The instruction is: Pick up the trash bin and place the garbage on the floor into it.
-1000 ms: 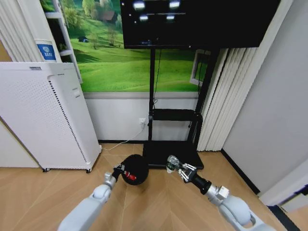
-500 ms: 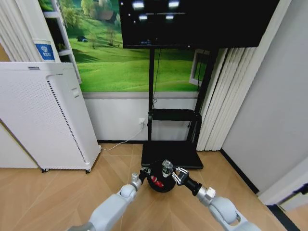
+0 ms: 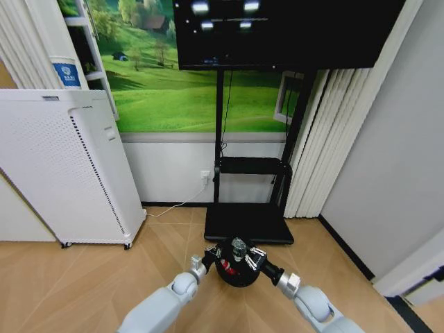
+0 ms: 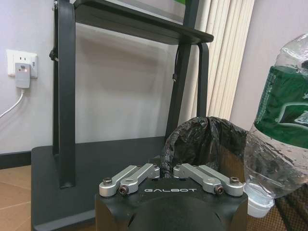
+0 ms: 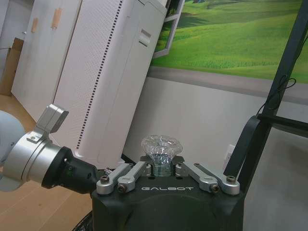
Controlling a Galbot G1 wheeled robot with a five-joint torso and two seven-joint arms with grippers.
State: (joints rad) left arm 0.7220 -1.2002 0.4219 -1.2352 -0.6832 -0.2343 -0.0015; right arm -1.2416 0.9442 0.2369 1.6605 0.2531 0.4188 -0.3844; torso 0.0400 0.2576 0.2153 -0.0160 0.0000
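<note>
Bin, black mesh w/ black liner, is held up off the wood floor in front of the robot, just before the TV stand base. Left gripper grips the bin's near-left rim; in the left wrist view its jaws are closed down on the liner edge. Something red shows inside the bin, can't tell what. Right gripper is at the bin's right side, jaws clamped on a clear bottle w/ green label, held cap-down over the bin mouth, its base up. In the right wrist view the crumpled bottle base pokes up between the jaws, w/ the left arm's wrist close beside. In the left wrist view the bottle hangs just beside the liner rim. White perforated appliance stands well apart on the left, by the wall.
</note>
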